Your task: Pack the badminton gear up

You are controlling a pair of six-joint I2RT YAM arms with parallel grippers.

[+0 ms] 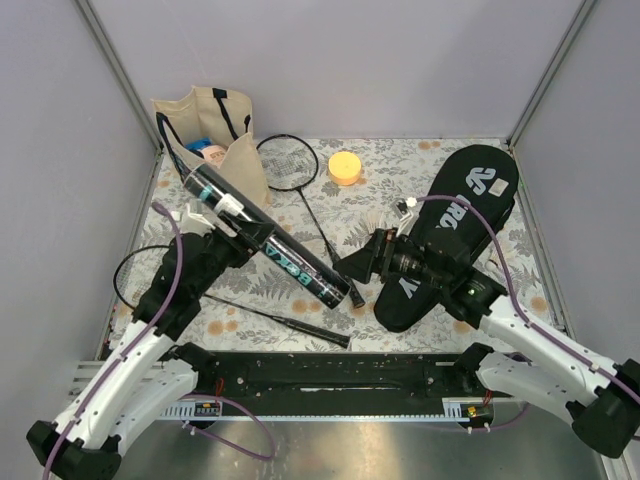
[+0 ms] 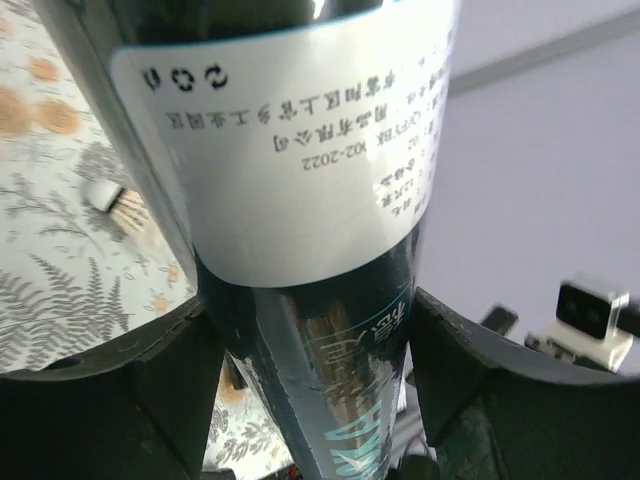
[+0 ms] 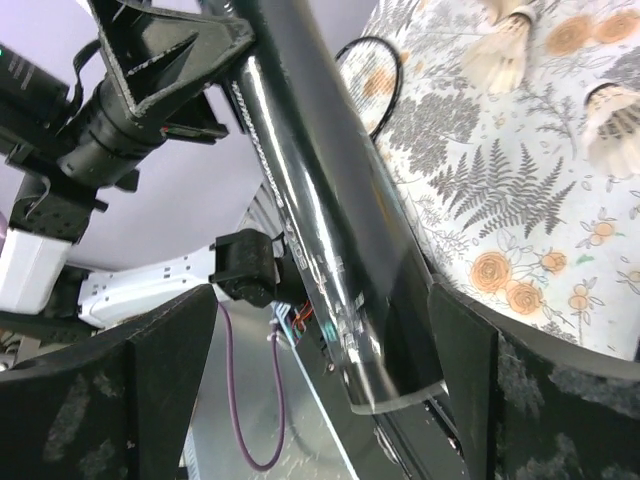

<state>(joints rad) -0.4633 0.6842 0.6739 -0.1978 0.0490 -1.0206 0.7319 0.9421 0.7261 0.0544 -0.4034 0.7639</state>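
The long black lettered tube (image 1: 275, 245) slants from by the tote bag toward the table's middle. My left gripper (image 1: 228, 228) is shut on it near its white label (image 2: 300, 170), with both fingers (image 2: 165, 380) pressed against its sides. My right gripper (image 1: 352, 272) is open. Its jaws stand wide on either side of the tube's near open end (image 3: 400, 380) without touching it. The black CROSSWAY cover (image 1: 450, 225) lies at the right, under the right arm. One racket (image 1: 290, 160) lies behind the tube and a second racket (image 1: 290, 325) lies in front. White shuttlecocks (image 3: 505, 45) lie beyond the right gripper.
A beige tote bag (image 1: 215, 125) with dark handles stands at the back left. An orange round object (image 1: 345, 167) sits at the back middle. Grey walls close in the flowered table on three sides. The black rail (image 1: 320, 370) of the arm bases runs along the near edge.
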